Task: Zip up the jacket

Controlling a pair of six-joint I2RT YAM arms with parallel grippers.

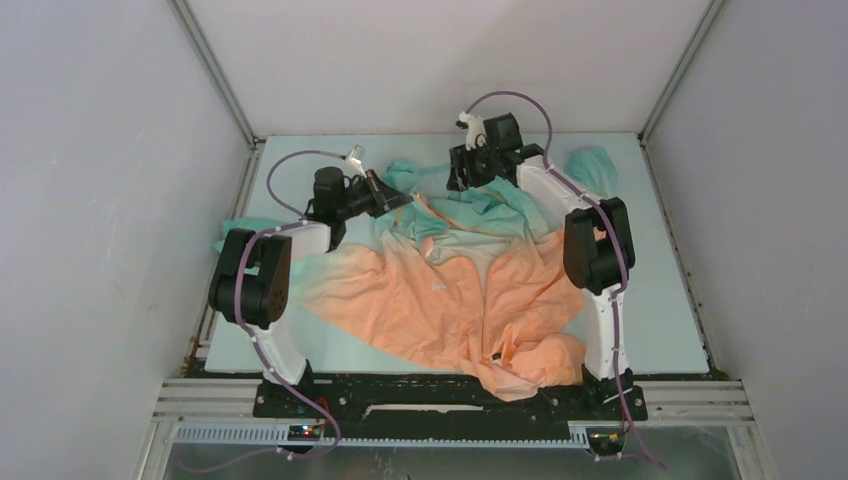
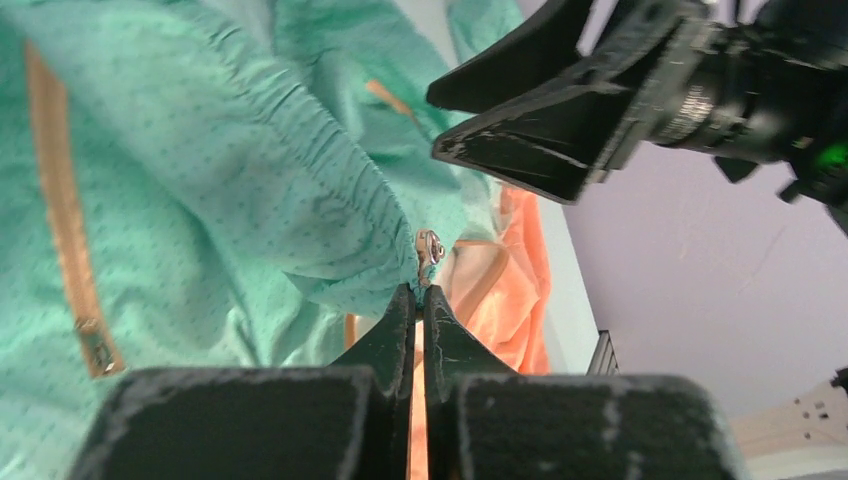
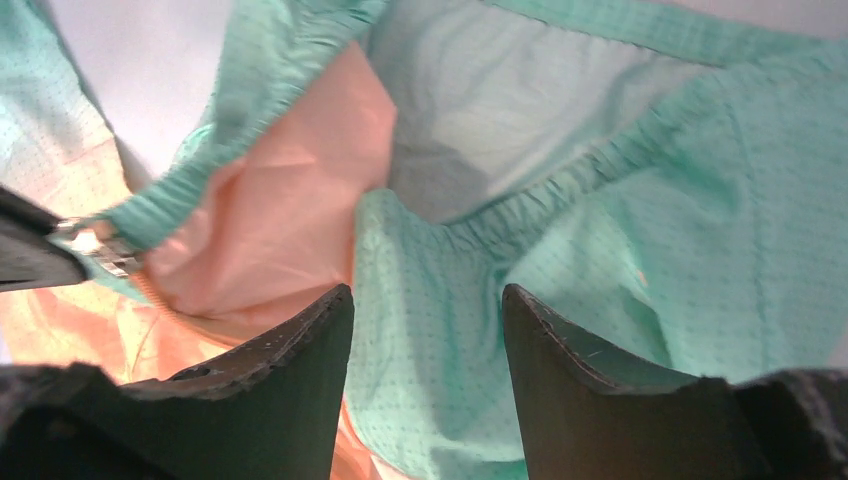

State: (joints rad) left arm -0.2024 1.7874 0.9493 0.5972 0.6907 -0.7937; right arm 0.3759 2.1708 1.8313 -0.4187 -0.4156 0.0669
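The jacket [image 1: 440, 300] lies crumpled on the table, teal end far, peach-orange end near. My left gripper [image 1: 398, 200] is at the teal hem on the far side. In the left wrist view it [image 2: 420, 290] is shut on the teal hem edge, just below the metal zipper slider [image 2: 430, 247]. My right gripper [image 1: 458, 183] hovers close by to its right. In the right wrist view it [image 3: 427, 290] is open and empty over teal fabric [image 3: 600, 200]. The slider [image 3: 95, 245] and the left fingertip [image 3: 30, 255] show at that view's left edge.
An orange pocket zip [image 2: 60, 180] runs down the teal cloth. One teal sleeve [image 1: 590, 165] lies at the far right, another [image 1: 235, 230] under my left arm. The pale table [image 1: 660, 300] is walled on three sides.
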